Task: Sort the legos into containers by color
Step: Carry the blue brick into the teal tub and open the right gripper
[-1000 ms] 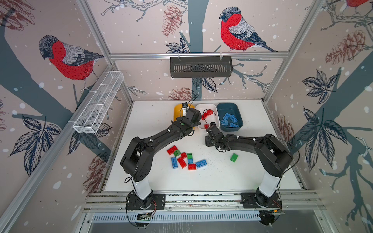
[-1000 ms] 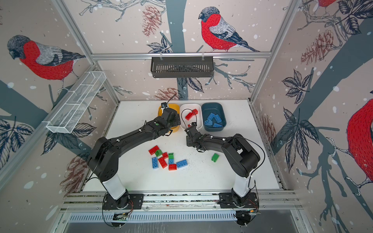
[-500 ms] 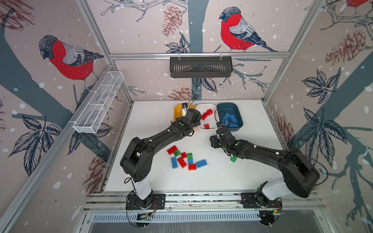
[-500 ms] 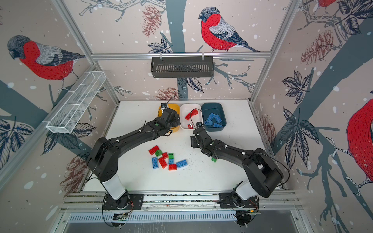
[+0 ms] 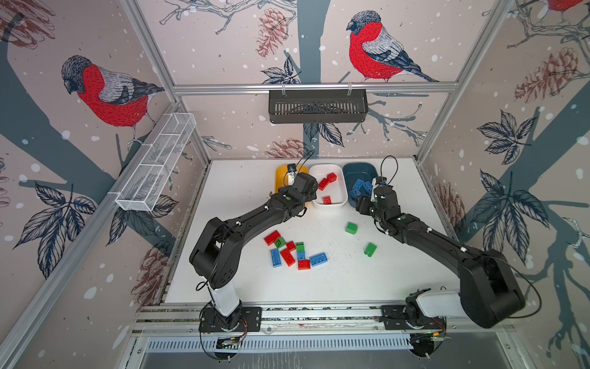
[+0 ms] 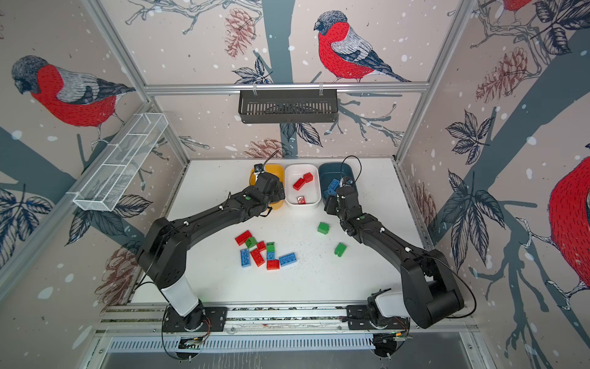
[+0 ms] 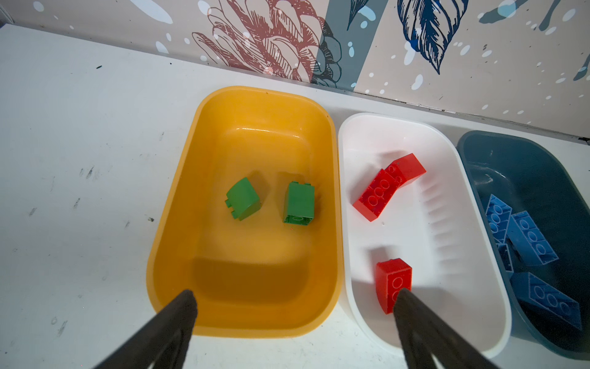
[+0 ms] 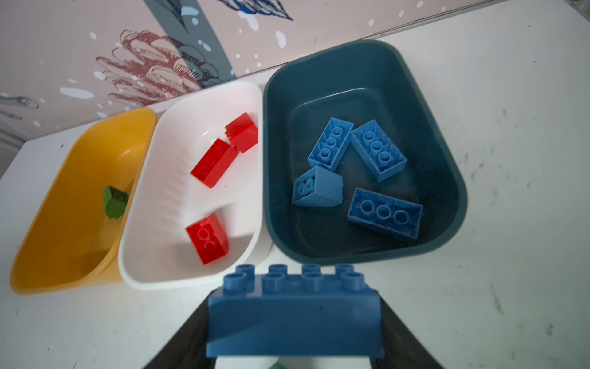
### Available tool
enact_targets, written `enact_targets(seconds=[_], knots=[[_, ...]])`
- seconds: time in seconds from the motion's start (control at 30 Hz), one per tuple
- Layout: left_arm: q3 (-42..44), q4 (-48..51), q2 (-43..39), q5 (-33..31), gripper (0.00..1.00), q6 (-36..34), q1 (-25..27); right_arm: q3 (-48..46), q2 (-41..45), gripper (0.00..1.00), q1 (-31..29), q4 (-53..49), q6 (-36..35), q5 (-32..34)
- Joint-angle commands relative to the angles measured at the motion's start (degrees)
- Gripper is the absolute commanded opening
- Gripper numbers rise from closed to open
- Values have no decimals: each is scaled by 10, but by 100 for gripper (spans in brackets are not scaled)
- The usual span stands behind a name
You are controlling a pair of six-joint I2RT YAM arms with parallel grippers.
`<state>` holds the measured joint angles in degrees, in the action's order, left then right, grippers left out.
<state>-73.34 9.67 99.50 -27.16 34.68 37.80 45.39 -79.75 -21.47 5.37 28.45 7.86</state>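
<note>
Change over the last second: the right gripper (image 8: pixel 295 303) has swung from in front of the white tub (image 7: pixel 447 207) to the near end of the teal tub (image 8: pixel 421 134), upper centre-right in both top views. Its jaws pinch an oblong blue brick (image 8: pixel 293 326) by its ends, studs pointing away from the wrist. The brick sits short of the rim, not yet over the tub.

Where that arm lay across the worktop (image 5: pixel 242 191), a square green brick (image 5: pixel 351 227) now shows, right of centre. A second green brick (image 5: pixel 370 249) lies lower right of it, unmoved.

The left gripper (image 7: pixel 295 297) has not shifted. It hangs over the near end of the yellow tub (image 7: pixel 175 223), jaws spread wide with nothing between them.

Contents:
- Yellow tub: two green legos (image 7: pixel 243 198).
- White tub: three red legos (image 7: pixel 376 195).
- Teal tub: four blue legos (image 8: pixel 378 150).

The mixed pile (image 5: pixel 290 252) at frame centre, about nine bricks, is untouched.

Judgement: a fifth blue delivery is under way. The brick needs to go forward past the rim before release, or it lands on the worktop. Roughly half the sort remains.
</note>
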Motion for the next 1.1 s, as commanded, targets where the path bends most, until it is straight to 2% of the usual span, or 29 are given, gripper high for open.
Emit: enact_targets(seconds=[0.0, 0.2, 0.37, 0.53, 0.73, 1.07], knots=[[10, 0, -15, -2, 97, 10, -1, 27, -29, 63, 23, -2, 8, -3], [63, 26, -54, 20, 97, 48, -1, 91, -106, 64, 53, -12, -9, -10], [101, 43, -87, 13, 97, 74, -2, 156, -174, 65, 65, -25, -18, -5], [126, 63, -111, 11, 97, 92, -4, 215, -219, 74, 69, -53, -15, -6], [148, 77, -133, 5, 97, 101, -13, 229, -219, 89, 68, -61, -11, 4], [159, 69, -145, 13, 97, 105, -31, 191, -154, 95, 53, -63, -8, 7]])
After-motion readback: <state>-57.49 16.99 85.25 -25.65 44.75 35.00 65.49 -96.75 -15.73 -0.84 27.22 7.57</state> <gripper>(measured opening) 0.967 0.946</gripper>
